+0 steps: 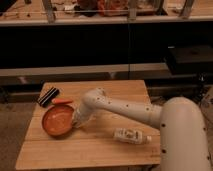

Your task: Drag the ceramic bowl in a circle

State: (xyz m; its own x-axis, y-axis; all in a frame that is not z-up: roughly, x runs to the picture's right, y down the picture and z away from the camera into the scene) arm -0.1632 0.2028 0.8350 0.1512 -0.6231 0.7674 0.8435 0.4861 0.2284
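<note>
Gripper (76, 123) sits at the right rim of the ceramic bowl (57, 120), left of centre in the frame. Its tip merges with the rim, so contact can't be made out. Arm (125, 111) leaves by the lower right corner, base out of frame. Small orange piece (62, 101) just above the bowl: shape too small to tell. Dark block (48, 96), upper left of table (100, 150): no detail. Bottle (132, 135), lower centre: label illegible. Shelf clutter (115, 6) cut by the top edge.

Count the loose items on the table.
4: ceramic bowl at left, gripper at its right rim; black block at back-left corner; orange piece behind the bowl; white bottle lying front-right. The arm may hide more.
</note>
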